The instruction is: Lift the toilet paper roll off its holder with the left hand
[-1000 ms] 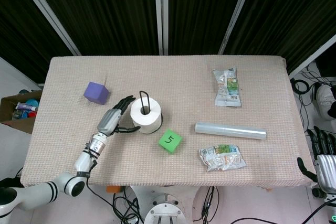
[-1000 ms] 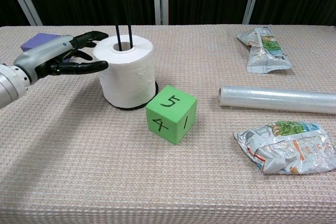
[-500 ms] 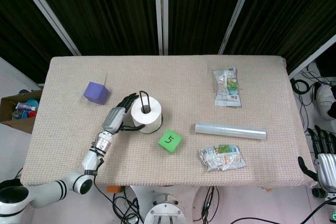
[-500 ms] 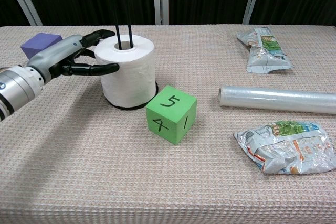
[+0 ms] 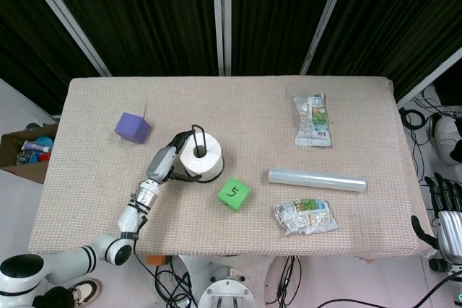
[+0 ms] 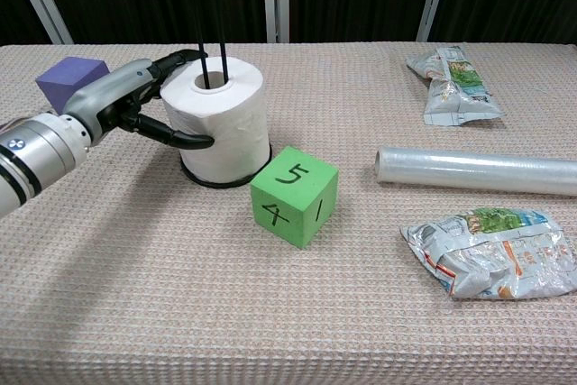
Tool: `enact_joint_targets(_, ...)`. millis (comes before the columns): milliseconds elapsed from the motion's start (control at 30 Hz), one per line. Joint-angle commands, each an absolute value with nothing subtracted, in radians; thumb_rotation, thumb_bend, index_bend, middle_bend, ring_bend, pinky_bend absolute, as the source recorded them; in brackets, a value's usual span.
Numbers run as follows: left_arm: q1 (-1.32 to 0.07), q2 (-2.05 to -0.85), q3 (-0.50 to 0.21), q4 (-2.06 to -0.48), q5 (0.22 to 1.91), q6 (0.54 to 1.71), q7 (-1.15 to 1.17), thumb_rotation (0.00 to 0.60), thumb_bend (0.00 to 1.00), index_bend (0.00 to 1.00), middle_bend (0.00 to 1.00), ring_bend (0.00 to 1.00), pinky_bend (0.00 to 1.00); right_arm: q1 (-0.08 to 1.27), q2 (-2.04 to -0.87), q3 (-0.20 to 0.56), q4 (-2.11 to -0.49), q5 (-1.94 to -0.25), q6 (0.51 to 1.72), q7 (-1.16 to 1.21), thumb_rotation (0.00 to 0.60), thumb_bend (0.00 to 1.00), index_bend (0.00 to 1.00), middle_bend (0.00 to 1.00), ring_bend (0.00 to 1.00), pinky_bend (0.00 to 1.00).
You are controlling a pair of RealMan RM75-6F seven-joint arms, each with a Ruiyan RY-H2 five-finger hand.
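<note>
The white toilet paper roll (image 5: 201,158) (image 6: 224,114) stands on its black holder, whose two thin rods (image 6: 212,60) rise through the core and whose base (image 6: 225,182) shows under the roll. My left hand (image 5: 167,162) (image 6: 126,101) wraps the roll's left side. Its thumb presses the front of the roll and its fingers curl round the back near the top. The roll still rests on the base. My right hand (image 5: 442,210) hangs beyond the table's right front corner, fingers apart and holding nothing.
A green numbered cube (image 5: 234,194) (image 6: 294,196) sits just right of and in front of the holder. A purple cube (image 5: 132,127) (image 6: 70,74) lies behind my left hand. A roll of clear film (image 5: 316,179) and two snack packs (image 5: 312,120) (image 5: 305,217) lie to the right.
My left hand has moved right, from beside the roll to around it. Its thumb now lies on the front and its fingers behind. The roll has not moved.
</note>
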State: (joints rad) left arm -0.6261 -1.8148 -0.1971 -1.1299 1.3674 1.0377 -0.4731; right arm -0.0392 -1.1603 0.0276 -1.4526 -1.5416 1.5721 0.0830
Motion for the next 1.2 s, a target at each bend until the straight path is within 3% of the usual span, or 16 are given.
enact_joint_targets(33,-0.627,-1.815,-0.201,-1.133,1.37,1.043,-0.489,0.6,0.08,0.0,0.19,0.0,0.15,-0.039,-1.16,0.028,-1.453,-1.539,1.57,0.083,0.6,0.3,0.0,0.0,0.0,0.0)
enact_joint_targets(400,-0.605,-1.797,-0.237,-1.185,1.359,1.093,-0.595,0.6,0.16,0.18,0.4,0.1,0.15,-0.038,-1.164,0.028,-1.447,-1.529,1.557,0.083,0.6,0.3,0.0,0.0,0.0,0.0)
enact_joint_targets(567,-0.588,-1.733,-0.252,-1.275,1.385,1.145,-0.617,0.6,0.17,0.2,0.41,0.11,0.15,-0.039,-1.163,0.03,-1.447,-1.527,1.56,0.083,0.6,0.3,0.0,0.0,0.0,0.0)
enact_joint_targets(800,-0.559,-1.533,-0.338,-1.57,1.398,1.232,-0.589,0.6,0.17,0.2,0.41,0.11,0.15,-0.038,-1.163,0.032,-1.453,-1.529,1.561,0.079,0.6,0.3,0.0,0.0,0.0,0.0)
enact_joint_targets(1033,-0.495,-1.279,-0.479,-1.897,1.323,1.3,-0.539,0.6,0.17,0.2,0.41,0.11,0.15,-0.036,-1.169,0.028,-1.458,-1.54,1.563,0.067,0.6,0.3,0.0,0.0,0.0,0.0)
enact_joint_targets(1200,-0.416,-1.161,-0.475,-1.943,1.322,1.348,-0.521,0.6,0.17,0.2,0.41,0.11,0.15,-0.035,-1.169,0.026,-1.463,-1.544,1.564,0.059,0.6,0.3,0.0,0.0,0.0,0.0)
